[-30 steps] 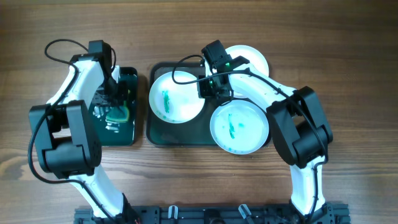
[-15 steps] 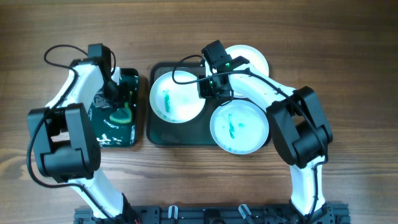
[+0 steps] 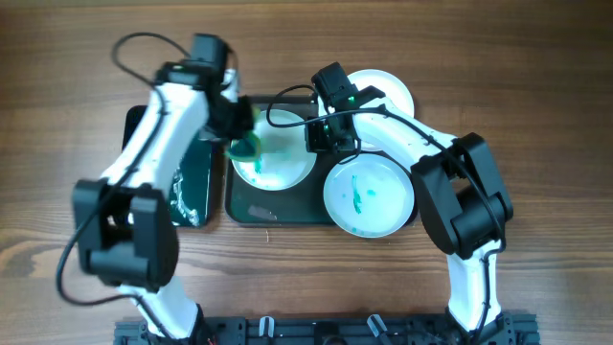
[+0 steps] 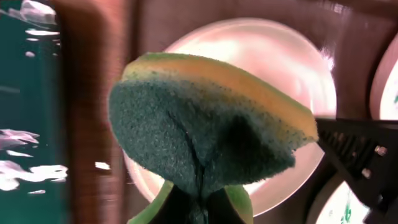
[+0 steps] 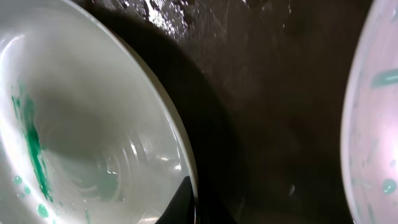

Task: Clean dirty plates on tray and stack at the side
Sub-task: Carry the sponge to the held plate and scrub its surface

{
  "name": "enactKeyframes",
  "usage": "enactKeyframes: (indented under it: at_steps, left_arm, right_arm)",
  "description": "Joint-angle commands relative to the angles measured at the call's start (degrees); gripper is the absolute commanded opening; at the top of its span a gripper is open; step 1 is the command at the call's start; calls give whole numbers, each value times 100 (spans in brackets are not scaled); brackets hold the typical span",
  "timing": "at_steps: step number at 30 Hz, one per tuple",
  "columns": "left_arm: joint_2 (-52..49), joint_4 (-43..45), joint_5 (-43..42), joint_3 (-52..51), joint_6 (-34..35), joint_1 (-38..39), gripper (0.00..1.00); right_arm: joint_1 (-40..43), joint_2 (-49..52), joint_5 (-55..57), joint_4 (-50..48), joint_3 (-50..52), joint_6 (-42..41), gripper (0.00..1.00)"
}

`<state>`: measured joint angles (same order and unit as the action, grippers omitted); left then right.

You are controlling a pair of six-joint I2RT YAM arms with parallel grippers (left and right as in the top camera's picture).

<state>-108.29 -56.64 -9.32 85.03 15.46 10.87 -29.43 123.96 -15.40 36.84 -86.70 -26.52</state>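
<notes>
The left jaws are clenched on a green and yellow sponge (image 4: 205,118), pinched at its lower edge, green scouring face toward the wrist camera. Seen from overhead, with twelve o'clock away from the robot's base, the sponge sits over the nine o'clock part of the held plate (image 3: 283,158). It covers much of that plate's centre, so the wrist view cannot show whether sponge and plate touch.

The right jaws grasp this same plate by its rim at three o'clock, one finger inside the lip and the other outside. In the right wrist view a teal smear and droplets lie in the bowl.

The held plate lies in the nine o'clock half of the tray (image 3: 287,209), whose dark floor is wet, with a pale fleck near eight o'clock. The pale blue plate (image 3: 374,206), teal-smeared at the centre, lies at four o'clock and overlaps the tray's rim toward the bench (image 3: 536,77). The far plate (image 3: 393,88) at one o'clock is partly hidden by the right arm (image 3: 402,139).

The left arm (image 3: 163,134) crosses the small tray (image 3: 190,192), which lies just beside the big tray at nine o'clock, dark green with white flecks. A strip of bench separates the two.
</notes>
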Motion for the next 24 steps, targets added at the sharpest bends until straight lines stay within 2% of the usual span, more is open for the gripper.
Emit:
enactKeyframes:
  at_steps: [1,5,9,11,12,14,16,18,19,20,24]
  left_arm:
    - [-658,85,247,31,756,319,4]
    - [-1233,203,256,31,898,310,4]
    - [-1561,367,236,31,286,374,4]
    - [-1672,372,-511,31,-503,474,4]
    - [-1674,369,-1432,31,-1292,520,4]
    - [-1663,361,-2658,37,-2135,553,4]
    - [-1663,463,-2935,68,-2251,535,4]
    - [-1663,505,-2474,173,-1971,472,4]
    - [-1663,522,-1904,249,-1604,437,4]
    - [-1663,522,-1067,365,-1163,398,4]
    - [-1663,199,1816,772,-125,341,4]
  right_arm:
    - [7,131,79,264,94,-223,4]
    - [52,131,28,433,96,-339,4]
    - [52,131,-216,302,208,-83,4]
    - [52,131,-269,284,208,-37,4]
    - [52,133,-271,286,208,-37,4]
    - [52,131,-269,286,208,-39,4]
    - [52,131,-269,293,208,-37,4]
    - [52,131,-267,291,208,-39,4]
    - [52,133,-267,291,208,-37,4]
    - [52,131,-267,289,208,-42,4]
    - [52,131,-216,286,208,-48,4]
